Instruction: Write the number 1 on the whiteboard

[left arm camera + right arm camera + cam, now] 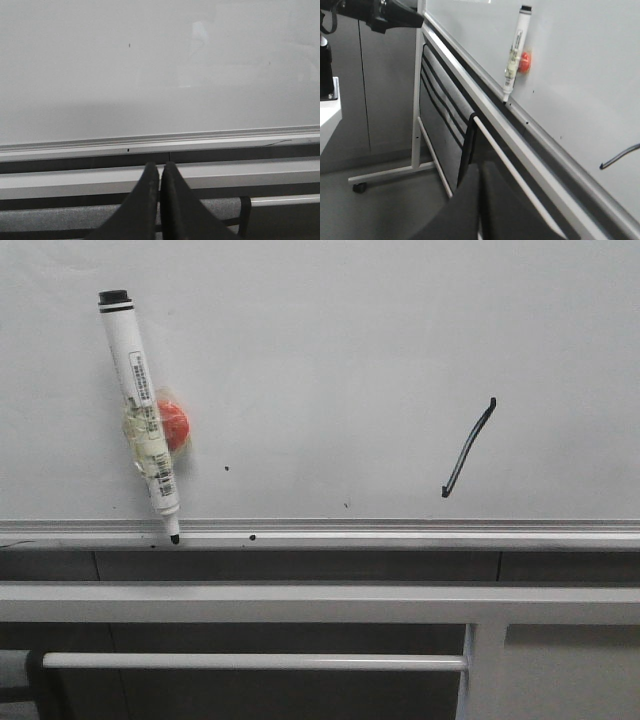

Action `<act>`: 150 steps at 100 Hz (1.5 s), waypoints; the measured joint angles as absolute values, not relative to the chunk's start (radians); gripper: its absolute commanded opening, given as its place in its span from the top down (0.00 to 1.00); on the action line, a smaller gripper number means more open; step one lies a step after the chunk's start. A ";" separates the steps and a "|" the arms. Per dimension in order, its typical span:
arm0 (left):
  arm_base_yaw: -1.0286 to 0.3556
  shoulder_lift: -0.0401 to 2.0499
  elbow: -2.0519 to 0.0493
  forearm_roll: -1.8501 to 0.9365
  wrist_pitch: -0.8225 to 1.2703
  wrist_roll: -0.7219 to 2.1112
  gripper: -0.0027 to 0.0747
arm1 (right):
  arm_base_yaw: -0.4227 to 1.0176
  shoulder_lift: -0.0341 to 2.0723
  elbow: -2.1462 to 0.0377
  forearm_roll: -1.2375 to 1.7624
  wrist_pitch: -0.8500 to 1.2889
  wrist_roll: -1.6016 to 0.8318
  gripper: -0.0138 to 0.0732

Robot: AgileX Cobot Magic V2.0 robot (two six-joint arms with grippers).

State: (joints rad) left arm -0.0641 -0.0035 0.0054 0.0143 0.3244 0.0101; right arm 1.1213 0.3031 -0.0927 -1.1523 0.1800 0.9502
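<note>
The number 1 [469, 448] is drawn on the whiteboard [330, 330], right of the marker [141, 410]. Left gripper [160, 172] and right gripper [479, 175] look closed and empty.

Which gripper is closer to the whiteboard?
Left, it seems. The left gripper points just under the whiteboard ledge; the right gripper sits back, off to the side.

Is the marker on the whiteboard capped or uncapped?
Uncapped: the marker shows its bare black tip, pointing down at the ledge of the whiteboard.
</note>
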 measured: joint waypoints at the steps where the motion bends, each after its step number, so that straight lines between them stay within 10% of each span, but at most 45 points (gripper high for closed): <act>1: -0.064 -0.003 0.005 0.014 0.324 0.010 0.99 | 1.121 0.303 -0.091 -1.135 0.182 0.950 0.91; 39: -0.064 -0.003 0.005 0.014 0.324 0.010 0.99 | 1.120 0.303 -0.087 -0.517 0.218 0.454 0.91; 60: -0.064 -0.003 0.005 0.014 0.323 0.010 0.99 | 1.034 0.300 -0.026 -0.202 -0.101 0.082 0.91; 94: -0.064 -0.003 0.005 0.014 0.323 0.010 0.99 | 0.691 0.207 0.017 0.025 -0.490 -0.025 0.91; 150: -0.064 -0.003 0.005 0.014 0.323 0.010 0.99 | -0.027 -0.006 0.017 0.046 -0.050 -0.035 0.91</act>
